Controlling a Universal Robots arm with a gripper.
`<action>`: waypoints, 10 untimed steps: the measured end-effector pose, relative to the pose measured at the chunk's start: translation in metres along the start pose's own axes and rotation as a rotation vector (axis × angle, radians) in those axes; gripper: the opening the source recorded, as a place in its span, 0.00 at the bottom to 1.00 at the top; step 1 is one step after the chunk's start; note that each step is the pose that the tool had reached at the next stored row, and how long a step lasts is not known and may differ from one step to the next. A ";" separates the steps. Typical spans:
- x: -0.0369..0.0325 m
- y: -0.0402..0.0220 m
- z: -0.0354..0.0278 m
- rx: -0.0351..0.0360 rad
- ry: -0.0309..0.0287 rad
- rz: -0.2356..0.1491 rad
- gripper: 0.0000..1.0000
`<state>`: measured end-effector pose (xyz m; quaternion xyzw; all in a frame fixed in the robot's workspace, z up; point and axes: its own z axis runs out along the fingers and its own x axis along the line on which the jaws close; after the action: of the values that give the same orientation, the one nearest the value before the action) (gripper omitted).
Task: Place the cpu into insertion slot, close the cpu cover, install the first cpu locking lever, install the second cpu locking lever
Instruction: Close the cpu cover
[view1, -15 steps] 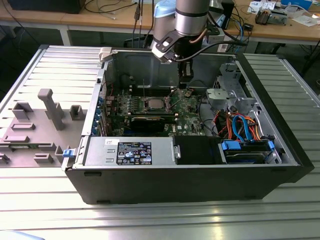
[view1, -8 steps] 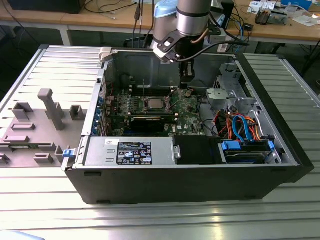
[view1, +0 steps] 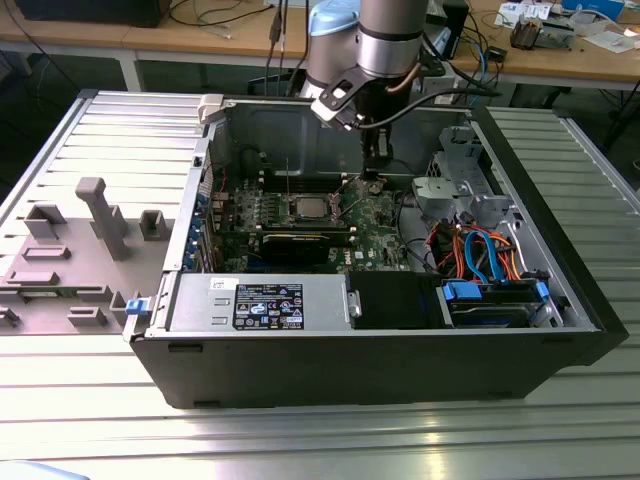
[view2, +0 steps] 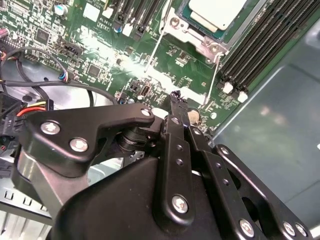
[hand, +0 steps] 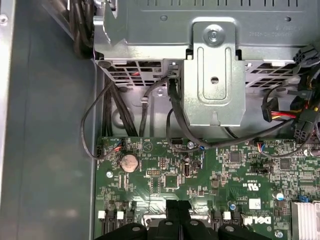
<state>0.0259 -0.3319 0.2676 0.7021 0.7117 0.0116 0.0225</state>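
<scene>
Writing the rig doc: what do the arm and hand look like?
Silver-grey cylindrical arm with a light-blue joint cap and black cables looping round the wrist. Matte-black hand: flat jointed links fixed with silver screw heads.

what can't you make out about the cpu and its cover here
- cpu: cut off by the frame edge in the second wrist view, too small in the exterior view to judge seating.
- cpu cover: its far side is cut off by the same edge.
- hand: contact with the motherboard unclear, exterior view, too small.
</scene>
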 end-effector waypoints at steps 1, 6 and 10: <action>0.0000 0.0029 0.0011 0.0024 0.0001 0.000 0.11; 0.0001 0.0116 0.0108 0.0206 0.0005 0.000 0.11; 0.0001 0.0108 0.0148 0.0255 0.0003 0.000 0.11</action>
<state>0.0373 -0.3319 0.2533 0.7022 0.7119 0.0026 0.0134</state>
